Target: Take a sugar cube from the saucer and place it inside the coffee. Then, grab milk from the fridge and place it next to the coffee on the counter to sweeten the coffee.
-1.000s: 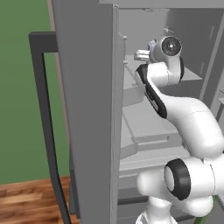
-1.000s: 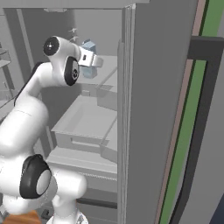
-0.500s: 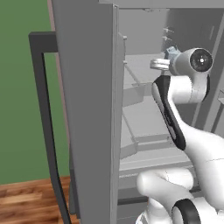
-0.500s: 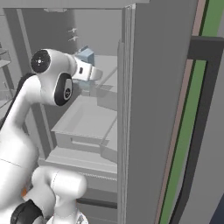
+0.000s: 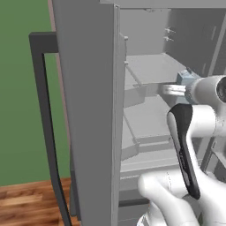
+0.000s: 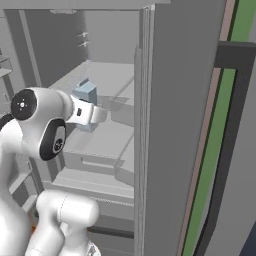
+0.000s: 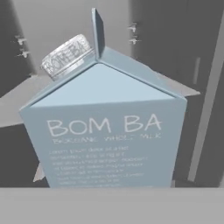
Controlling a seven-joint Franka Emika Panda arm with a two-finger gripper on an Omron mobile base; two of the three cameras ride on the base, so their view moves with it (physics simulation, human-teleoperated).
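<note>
Hand view is putting the milk (image 7: 103,127) squarely ahead of the fingers and very close, its pale blue front reading "BOM BA" and its ribbed cap sitting on the slope of the gabled top, up and to the left of the ridge. I cannot tell how wide the fingers are standing, because their tips are lying below the bottom of that picture. From the right base view, the gripper (image 6: 98,114) is reaching level into the open fridge (image 6: 175,100), and the carton (image 6: 86,93) is showing just past the wrist, held upright in the gripper. From the left base view, the same blue corner of the milk (image 5: 184,78) is peeking out just above the gripper (image 5: 173,89), with the arm's white and dark links curving down and away beneath it. Farther out from the fingers, the fridge's grey door (image 5: 90,101) is standing open edge-on, and beyond it a green wall (image 5: 20,97) and a strip of wooden floor (image 5: 26,201) are showing.
</note>
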